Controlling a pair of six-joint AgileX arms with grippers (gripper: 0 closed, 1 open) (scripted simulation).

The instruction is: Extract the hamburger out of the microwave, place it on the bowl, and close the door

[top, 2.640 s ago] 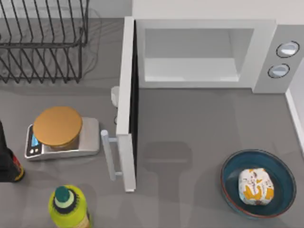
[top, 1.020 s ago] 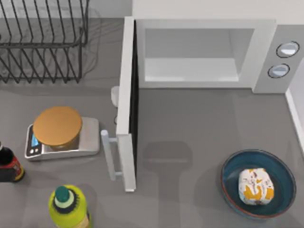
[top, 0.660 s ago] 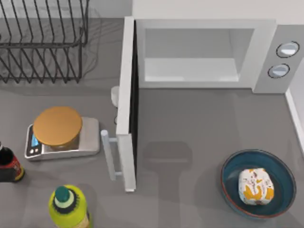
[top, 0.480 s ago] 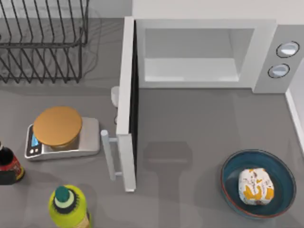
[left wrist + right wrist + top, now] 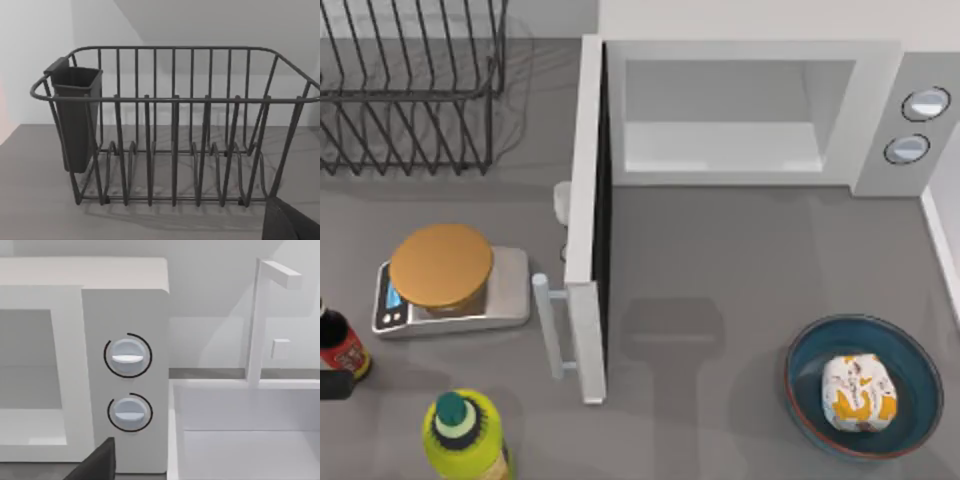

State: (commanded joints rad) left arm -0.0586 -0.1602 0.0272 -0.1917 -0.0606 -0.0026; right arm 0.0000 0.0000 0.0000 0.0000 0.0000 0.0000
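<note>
Left gripper (image 5: 291, 224) shows as a dark tip in the corner of its wrist view, facing the black wire dish rack (image 5: 175, 140) with a dark cutlery cup (image 5: 75, 115) hung on one end; whether this claw is apart or together I cannot tell. Right gripper (image 5: 97, 462) is likewise a dark tip, looking at the two round silver-grey knobs (image 5: 127, 356) of the large white boxy microwave (image 5: 125, 305), and I cannot tell its state either. From above, the small paper-wrapped hamburger with orange-yellow print (image 5: 859, 391) lies inside the wide dark blue bowl with a reddish-brown rim (image 5: 815, 350), near the table's right front, well apart from the microwave. The white microwave door (image 5: 584, 220) stands wide open, seen edge-on, its white bar handle (image 5: 548, 330) pointing left, and the pale cavity (image 5: 720, 145) holds nothing. Left of the door sits a silver scale with a flat orange-brown disc (image 5: 450, 285); a yellow-green bottle with a green cap (image 5: 465, 435) and a dark bottle with a red label (image 5: 338, 340) stand nearby.
</note>
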